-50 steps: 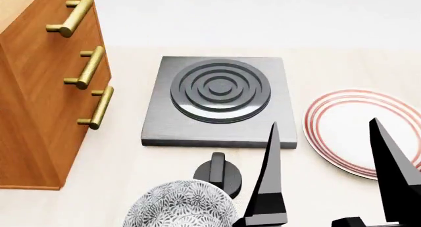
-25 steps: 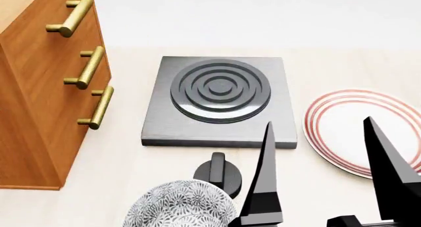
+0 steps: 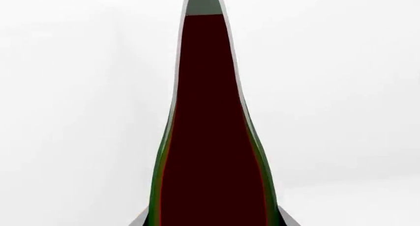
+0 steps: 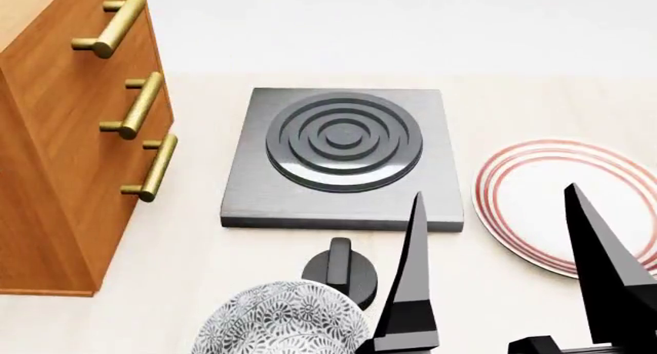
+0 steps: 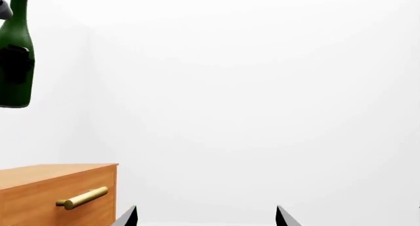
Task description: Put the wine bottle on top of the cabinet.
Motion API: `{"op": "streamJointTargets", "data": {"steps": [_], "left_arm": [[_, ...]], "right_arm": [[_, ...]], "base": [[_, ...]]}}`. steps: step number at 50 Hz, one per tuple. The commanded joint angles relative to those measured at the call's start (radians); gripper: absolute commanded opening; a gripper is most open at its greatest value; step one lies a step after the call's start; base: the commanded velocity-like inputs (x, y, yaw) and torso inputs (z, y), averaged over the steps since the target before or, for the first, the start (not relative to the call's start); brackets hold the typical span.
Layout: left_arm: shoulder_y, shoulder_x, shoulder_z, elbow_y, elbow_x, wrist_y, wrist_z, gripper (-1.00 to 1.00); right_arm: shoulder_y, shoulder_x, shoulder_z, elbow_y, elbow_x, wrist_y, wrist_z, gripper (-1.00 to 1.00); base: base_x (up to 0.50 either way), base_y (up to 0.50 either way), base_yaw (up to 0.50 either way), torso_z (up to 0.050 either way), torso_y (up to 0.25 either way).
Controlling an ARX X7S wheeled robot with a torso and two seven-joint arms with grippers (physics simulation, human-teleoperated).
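The wine bottle [image 3: 213, 137] fills the middle of the left wrist view, dark green with a dark face, and my left gripper [image 3: 215, 222] is shut on its body, a jaw tip showing on each side. In the right wrist view the wine bottle [image 5: 15, 54] hangs in the air, high above the top of the reddish-brown cabinet [image 5: 56, 189]. The cabinet [image 4: 61, 154] with its brass bar handles stands at the left of the head view. My right gripper [image 4: 508, 273] is open and holds nothing, high over the table in front of the hotplate. Neither the bottle nor the left gripper shows in the head view.
A grey square hotplate [image 4: 344, 158] with ringed burner lies in the table's middle, its black knob [image 4: 342, 268] in front. A patterned bowl [image 4: 282, 323] sits at the near edge. A red-ringed white plate [image 4: 539, 196] lies at the right.
My open right gripper has drifted slightly to the left in the head view. Nothing else on the table has moved.
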Motion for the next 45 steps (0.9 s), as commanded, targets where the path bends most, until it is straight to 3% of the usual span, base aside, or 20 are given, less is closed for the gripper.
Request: {"op": "streamJointTargets", "data": {"steps": [1, 19, 22, 45], "left_arm": [[-0.022, -0.002, -0.033, -0.015, -0.028, -0.090, -0.037, -1.00], [-0.034, 0.002, -0.019, -0.009, -0.050, -0.150, 0.006, -1.00], [-0.025, 0.007, -0.082, -0.007, -0.086, -0.158, -0.016, -1.00], [0.081, -0.020, -0.095, 0.052, -0.102, -0.187, -0.036, -1.00]], "right_arm": [[0.010, 0.005, -0.017, 0.000, -0.002, 0.002, 0.009, 1.00], [0.006, 0.011, -0.025, 0.014, 0.003, -0.018, 0.011, 1.00], [0.008, 0.013, -0.026, 0.012, 0.005, -0.018, 0.013, 1.00], [0.015, 0.019, -0.046, 0.016, 0.000, -0.020, 0.027, 1.00]], "base": [[0.00, 0.00, 0.00, 0.000, 0.000], [0.00, 0.00, 0.00, 0.000, 0.001], [0.00, 0.00, 0.00, 0.000, 0.000], [0.00, 0.00, 0.00, 0.000, 0.001]]}}
